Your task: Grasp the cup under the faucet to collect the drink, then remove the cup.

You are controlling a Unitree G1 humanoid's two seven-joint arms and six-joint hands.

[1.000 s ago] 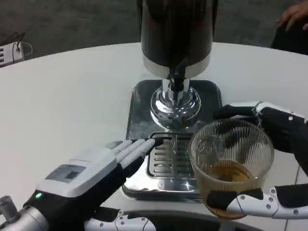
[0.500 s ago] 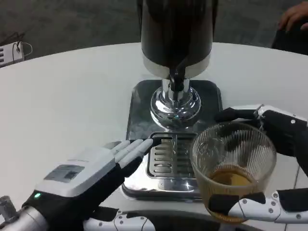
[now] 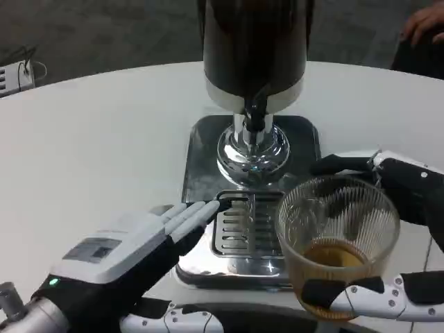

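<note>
A clear ribbed cup (image 3: pixel 338 239) with a little amber drink at its bottom is held by my right hand (image 3: pixel 399 229), fingers wrapping it from behind and thumb in front. It hangs at the front right corner of the drip tray (image 3: pixel 246 225), off to the right of the faucet (image 3: pixel 255 114). The dark drink dispenser (image 3: pixel 254 48) stands on a shiny base behind the tray. My left hand (image 3: pixel 128 253) hovers flat with fingers stretched out, its fingertips (image 3: pixel 205 210) above the tray's left edge, holding nothing.
The round white table (image 3: pixel 104 152) stretches wide to the left and behind. A white power strip (image 3: pixel 15 75) lies at the far left edge. Another person's hand (image 3: pixel 422 22) shows at the top right corner.
My right hand has held the cup almost still, away from the faucet. The left hand has barely moved.
</note>
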